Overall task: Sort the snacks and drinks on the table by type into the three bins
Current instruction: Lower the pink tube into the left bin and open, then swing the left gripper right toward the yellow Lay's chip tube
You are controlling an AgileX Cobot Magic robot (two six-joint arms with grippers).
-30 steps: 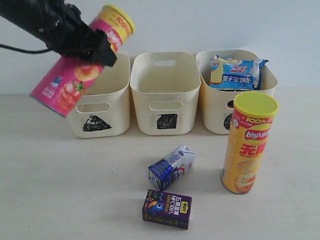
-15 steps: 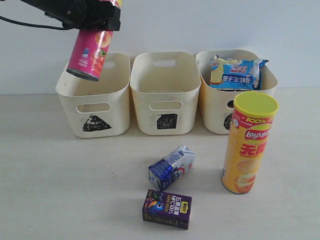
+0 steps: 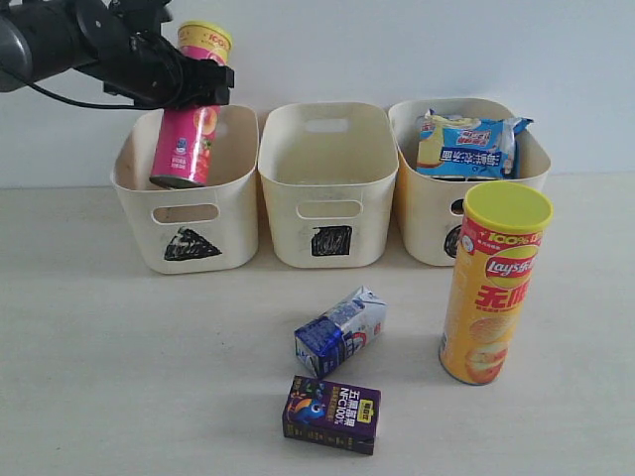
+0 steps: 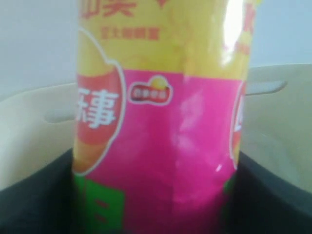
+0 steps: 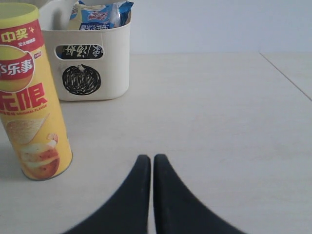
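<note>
The tall pink-and-yellow Lay's chip tube (image 3: 185,149), which a second ago hung tilted above the table's left side, has swung nearly upright and come down, so that its lower end now sits inside the leftmost cream plastic tub, the one marked with a scribbled black triangle (image 3: 139,213). The black left gripper (image 3: 193,91) pinches the tube around its upper part, its jaws held apart by the tube's width; whether the tube's base touches the tub floor cannot be told. The left wrist view shows the tube's pink wall (image 4: 161,146) filling the frame between the dark fingers (image 4: 34,200).

Just to the right stands the middle cream tub with a scribbled black square (image 3: 288,223). Nearer the viewer, on the pale table (image 3: 119,377), the small blue-and-white carton with a gabled top (image 3: 339,332) lies tipped on its side, and the dark purple drink box (image 3: 331,414) lies just in front of it, with no gap showing between them.

On the far right, the third cream tub, marked with a scribbled circle (image 3: 422,218), holds a crinkly blue-and-white snack bag (image 3: 466,144) that rises above its rim. The tall yellow Lay's tube with a yellow lid (image 3: 491,288) stands upright on the table just in front of that tub. Seen only from its own wrist camera, the right gripper (image 5: 151,161) is over bare table to the right of the yellow tube (image 5: 31,97), its black fingers pressed together on nothing.
</note>
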